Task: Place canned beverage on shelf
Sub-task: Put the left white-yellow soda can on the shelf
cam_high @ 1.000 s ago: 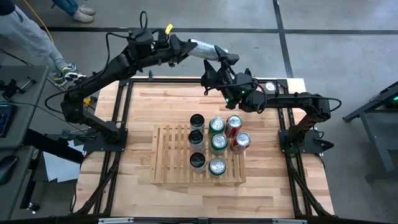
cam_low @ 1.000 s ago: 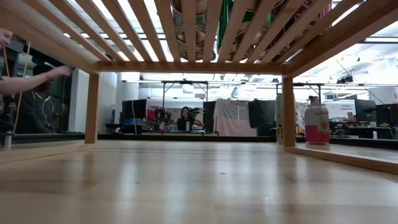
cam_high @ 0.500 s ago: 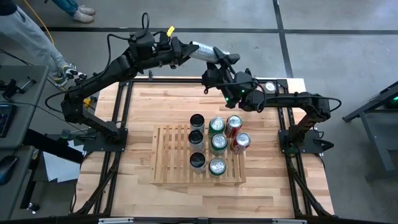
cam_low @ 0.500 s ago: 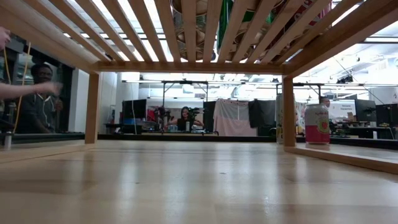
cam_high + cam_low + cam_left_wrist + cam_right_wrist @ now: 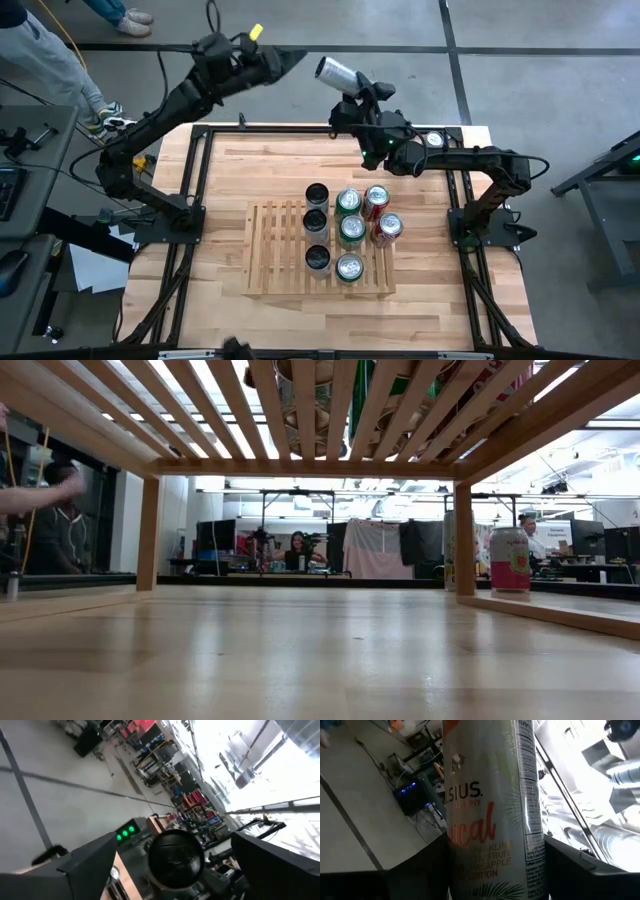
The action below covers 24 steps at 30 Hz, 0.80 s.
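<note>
High view: right gripper (image 5: 352,84) grips the can (image 5: 337,72) beyond the far edge; left gripper (image 5: 285,60) open. I'd stand it upright over the shelf's (image 5: 270,255) free left slats.

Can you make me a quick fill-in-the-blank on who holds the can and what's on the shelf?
The silver can is held by the ____ gripper.
The left gripper holds ____.
The pink can stands on the tabletop, ____ the shelf.
Black cans on the shelf number ____.

Missing words: right; nothing; beside; three
</note>
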Each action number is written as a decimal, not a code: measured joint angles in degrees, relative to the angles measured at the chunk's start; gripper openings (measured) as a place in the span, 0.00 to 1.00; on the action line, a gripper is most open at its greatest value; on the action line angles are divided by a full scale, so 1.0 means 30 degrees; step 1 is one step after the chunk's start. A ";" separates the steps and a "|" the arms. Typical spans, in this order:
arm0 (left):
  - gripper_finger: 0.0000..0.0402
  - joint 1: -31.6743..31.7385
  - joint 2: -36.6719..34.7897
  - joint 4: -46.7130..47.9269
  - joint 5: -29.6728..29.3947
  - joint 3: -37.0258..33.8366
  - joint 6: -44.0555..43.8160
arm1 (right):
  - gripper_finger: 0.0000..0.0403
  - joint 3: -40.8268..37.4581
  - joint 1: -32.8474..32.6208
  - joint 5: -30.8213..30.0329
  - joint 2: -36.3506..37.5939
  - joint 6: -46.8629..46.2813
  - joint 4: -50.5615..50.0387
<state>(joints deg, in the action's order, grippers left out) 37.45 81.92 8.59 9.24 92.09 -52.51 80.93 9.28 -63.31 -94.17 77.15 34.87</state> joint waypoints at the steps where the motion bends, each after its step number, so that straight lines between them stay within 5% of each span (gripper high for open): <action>1: 0.96 0.0446 -0.0068 -0.0041 0.0349 -0.0005 0.0344 | 0.58 0.0000 0.0057 -0.0052 0.0029 -0.0230 0.0022; 5: 0.97 0.2164 -0.0277 0.0049 0.2690 0.0002 0.3444 | 0.58 0.0000 0.0161 0.0379 0.0297 -0.2888 -0.0750; 8: 0.96 0.3108 -0.0488 0.1346 0.5332 -0.0027 0.5854 | 0.58 0.0065 0.0278 0.2333 0.1102 -0.8095 -0.4324; 11: 0.96 0.3225 -0.0895 0.3098 0.6788 -0.0027 0.7925 | 0.58 0.1442 0.1014 0.7091 0.1574 -1.6087 -1.0931; 14: 0.96 0.3189 -0.1551 0.4834 0.6903 -0.0034 1.0787 | 0.58 0.3081 0.2566 1.3887 0.1377 -2.2396 -1.5250; 18: 0.97 0.2954 -0.2725 0.6640 0.6921 -0.0096 1.3998 | 0.58 0.3872 0.4398 2.0643 0.0895 -2.6261 -1.5071; 24: 0.97 0.1900 -0.5131 0.6381 0.7413 -0.2017 1.5376 | 0.58 0.3934 0.5452 2.6112 0.0234 -2.9136 -1.2392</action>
<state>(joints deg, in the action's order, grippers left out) 43.15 66.53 27.74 31.47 86.03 -6.38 92.73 25.63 15.03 -93.47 -10.25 -2.30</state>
